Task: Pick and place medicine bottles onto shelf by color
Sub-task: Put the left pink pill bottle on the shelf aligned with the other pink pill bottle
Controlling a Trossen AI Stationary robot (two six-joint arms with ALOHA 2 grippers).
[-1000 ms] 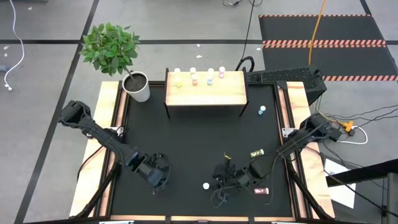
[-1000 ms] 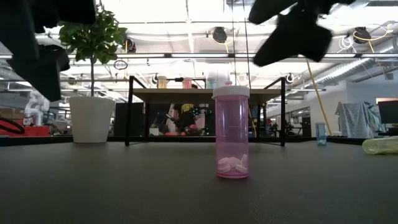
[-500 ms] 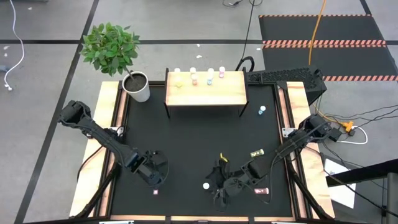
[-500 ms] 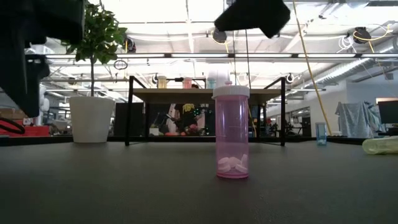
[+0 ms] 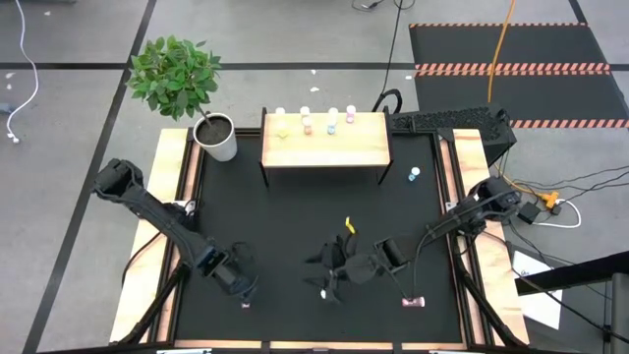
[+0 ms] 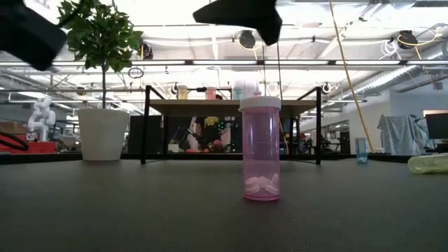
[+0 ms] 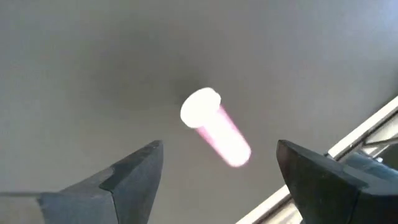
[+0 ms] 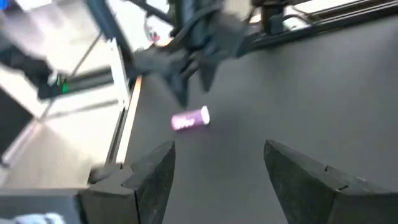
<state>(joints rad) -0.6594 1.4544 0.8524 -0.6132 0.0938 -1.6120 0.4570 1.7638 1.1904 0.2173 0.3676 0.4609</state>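
At the upper centre of the high view, the shelf (image 5: 325,141) carries four medicine bottles (image 5: 307,122) along its far edge. Lower right of centre, the right gripper (image 5: 329,278) hangs with fingers spread, empty, beside an upright pink bottle (image 6: 261,148) with a white cap. At lower left, the left gripper (image 5: 243,285) is also spread and empty above a toppled pink bottle (image 7: 215,127). A blue bottle (image 5: 414,174) stands at right; another pink bottle (image 5: 413,302) lies at lower right.
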